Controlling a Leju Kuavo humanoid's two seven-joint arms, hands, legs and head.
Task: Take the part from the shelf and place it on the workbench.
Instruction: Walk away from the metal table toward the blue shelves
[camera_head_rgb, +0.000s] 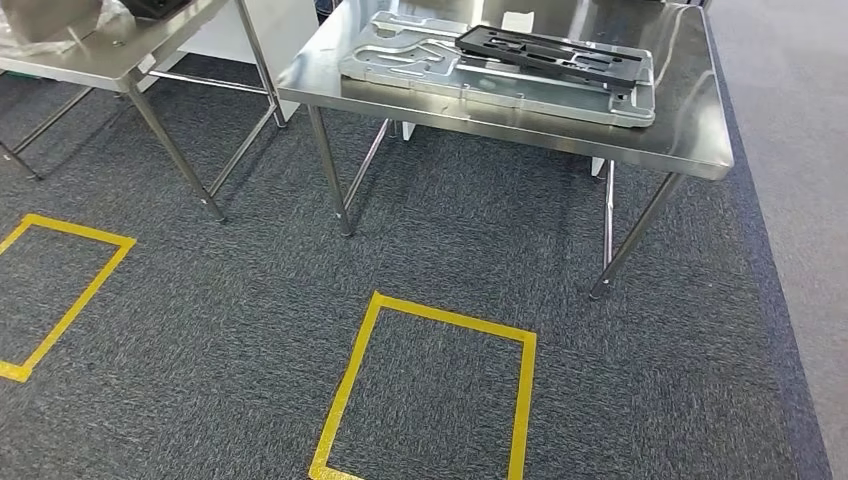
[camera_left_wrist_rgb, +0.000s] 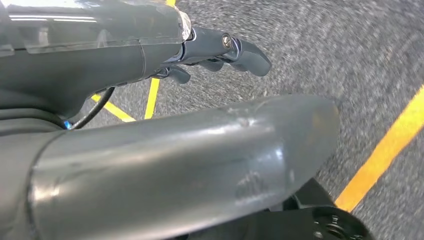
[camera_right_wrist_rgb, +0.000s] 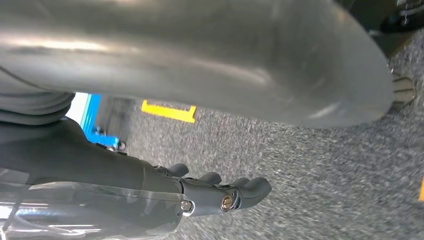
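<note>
A black part (camera_head_rgb: 553, 52) lies flat on a larger silver metal plate (camera_head_rgb: 440, 70), which sits on the steel workbench (camera_head_rgb: 690, 130) towards its near edge. The black part lies along the plate's far-right side, and its right end stops just short of the plate's right edge. A second steel table (camera_head_rgb: 110, 50) stands to the left. Yellow tape squares (camera_head_rgb: 430, 390) mark the dark carpet in front of both tables. The left hand (camera_left_wrist_rgb: 220, 52) hangs over the carpet, fingers loosely extended, holding nothing. The right hand (camera_right_wrist_rgb: 220, 192) likewise hangs with fingers apart and empty above the carpet.
</note>
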